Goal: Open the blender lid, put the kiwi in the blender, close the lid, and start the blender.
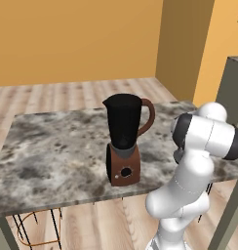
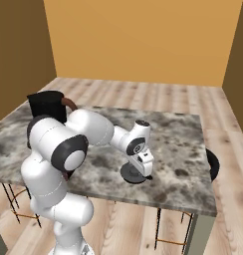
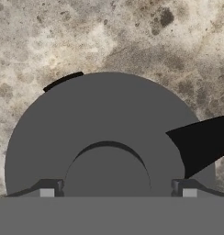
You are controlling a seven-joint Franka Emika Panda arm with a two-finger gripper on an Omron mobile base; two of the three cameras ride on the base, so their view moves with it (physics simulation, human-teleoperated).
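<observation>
Left base view: the blender (image 1: 124,141) stands upright at the centre of the frame on a grey marbled table (image 1: 52,156). Its black jar is uncovered, the spout pointing toward frame left and the curved reddish-brown handle toward frame right. The reddish-brown base carries a round black dial. No brand or lettering can be read on it. The white arm (image 1: 199,161) rises at the lower right.

Right base view: the blender's dark jar top and part of its handle show at the upper left, behind the arm's shoulder. The arm reaches toward the frame centre, where the gripper (image 2: 142,173) points down onto the blender lid (image 2: 131,175). The lid lies flat on the table near its front edge, well apart from the blender.

Hand view: the lid is seen from straight above, a dark-grey disc with its raised knob at lower centre and a thin dark tab at its upper-left rim. The two fingertips (image 3: 46,193) stand one on either side of the knob, seemingly with a small gap on each side. Whether they already press on it cannot be told.
</observation>
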